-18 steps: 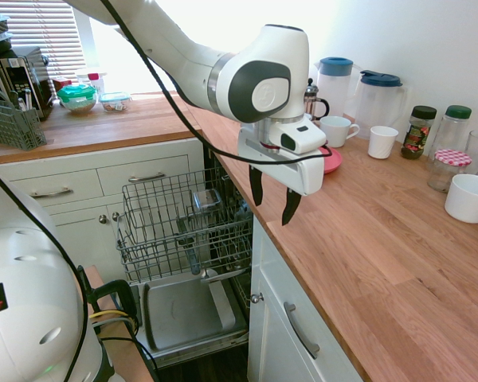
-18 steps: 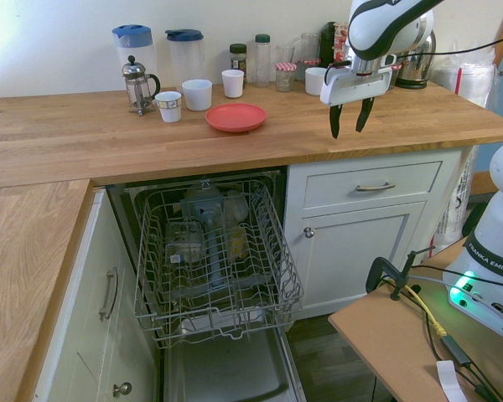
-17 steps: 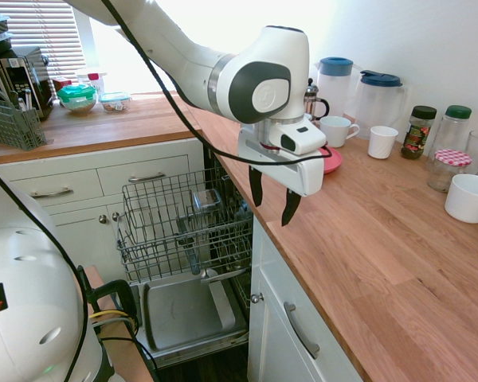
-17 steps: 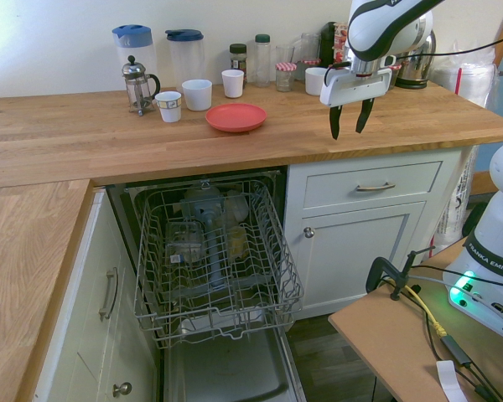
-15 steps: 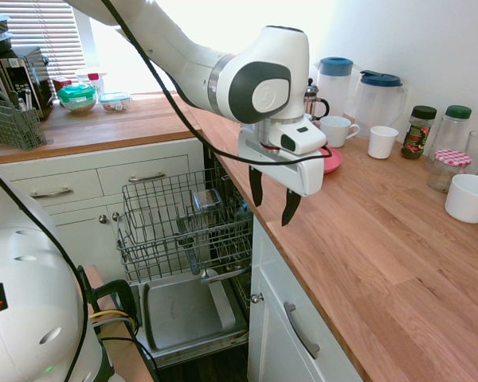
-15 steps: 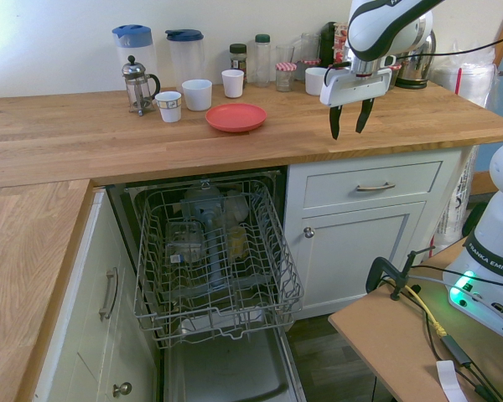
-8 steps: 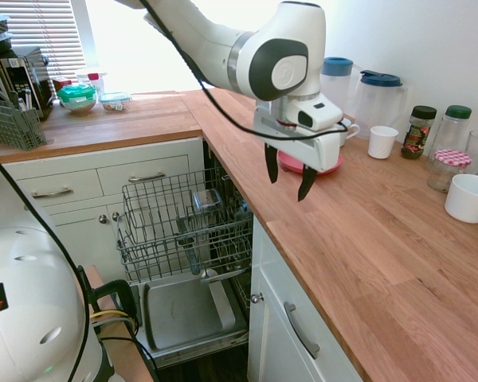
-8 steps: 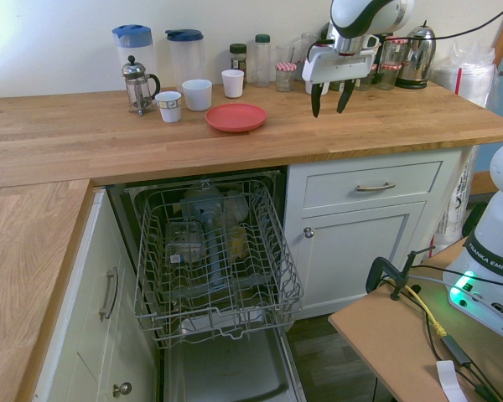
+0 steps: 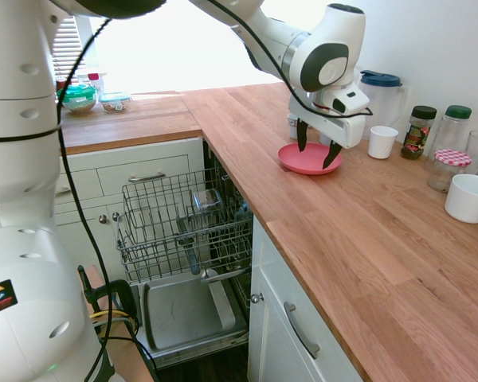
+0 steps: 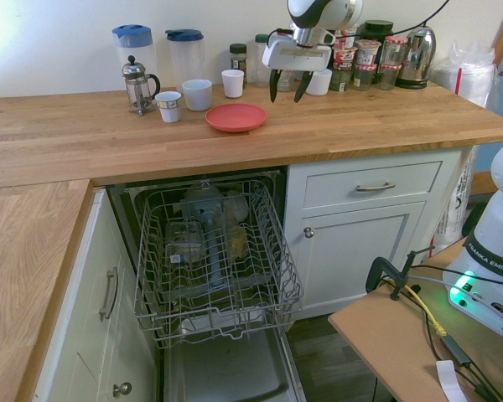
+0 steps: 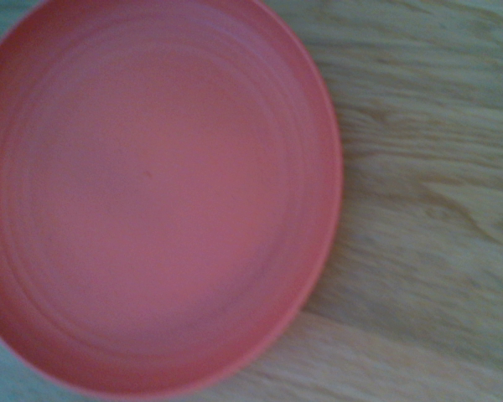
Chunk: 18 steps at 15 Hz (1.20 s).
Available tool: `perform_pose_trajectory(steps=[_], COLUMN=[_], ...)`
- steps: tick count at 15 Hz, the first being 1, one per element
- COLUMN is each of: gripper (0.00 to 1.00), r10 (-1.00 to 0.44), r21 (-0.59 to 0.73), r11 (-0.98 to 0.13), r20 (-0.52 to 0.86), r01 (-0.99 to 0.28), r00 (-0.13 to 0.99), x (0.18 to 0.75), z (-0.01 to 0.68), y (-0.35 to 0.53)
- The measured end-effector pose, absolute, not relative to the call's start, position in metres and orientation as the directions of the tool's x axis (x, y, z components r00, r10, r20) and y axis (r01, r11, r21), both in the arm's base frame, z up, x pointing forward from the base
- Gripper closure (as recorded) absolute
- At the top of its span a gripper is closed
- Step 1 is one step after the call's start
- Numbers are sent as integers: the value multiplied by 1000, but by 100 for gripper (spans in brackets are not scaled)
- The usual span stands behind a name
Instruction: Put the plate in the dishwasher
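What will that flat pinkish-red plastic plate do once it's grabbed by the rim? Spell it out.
The round pinkish-red plastic plate looks thin and shallow, so it is probably light and stiff. Its smooth, glossy surface may slip in a pinch. It lies flat on the wooden counter with a low rim, so the open claw may slide it before getting under the edge.

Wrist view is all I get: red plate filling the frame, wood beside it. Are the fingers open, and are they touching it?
Observer: Open. The gripper hangs above the counter, over the plate, not touching it.
Operator: Is the dishwasher ready?
Observer: Yes. The dishwasher has its door down and the rack pulled out.
Operator: Anything close to the plate?
Observer: Two white cups stand just behind it, with a coffee press further along.
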State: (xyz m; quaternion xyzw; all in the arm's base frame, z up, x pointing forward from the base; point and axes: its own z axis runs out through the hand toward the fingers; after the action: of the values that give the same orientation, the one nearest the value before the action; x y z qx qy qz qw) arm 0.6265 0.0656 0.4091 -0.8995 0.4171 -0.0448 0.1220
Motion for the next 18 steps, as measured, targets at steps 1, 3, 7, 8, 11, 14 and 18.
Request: perform_pose_trajectory(steps=[1, 3, 7, 8, 11, 14, 18], gripper=[0, 0, 0, 0, 0, 0, 100], r10=[-762, -765, -758, -758, -754, -746, -738], r21=[-277, -304, -317, -312, -305, -301, -298], r11=[-614, -599, -581, -579, -579, -585, -593], r20=[-34, -57, -125, -136, -152, -164, -171], r01=[-739, -741, -750, -753, -756, -753, -748], r00=[646, 642, 640, 638, 639, 645, 653], x=[640, 664, 701, 708, 721, 730, 736], z=[403, 394, 369, 363, 354, 349, 343], y=[66, 63, 55, 54, 53, 56, 57])
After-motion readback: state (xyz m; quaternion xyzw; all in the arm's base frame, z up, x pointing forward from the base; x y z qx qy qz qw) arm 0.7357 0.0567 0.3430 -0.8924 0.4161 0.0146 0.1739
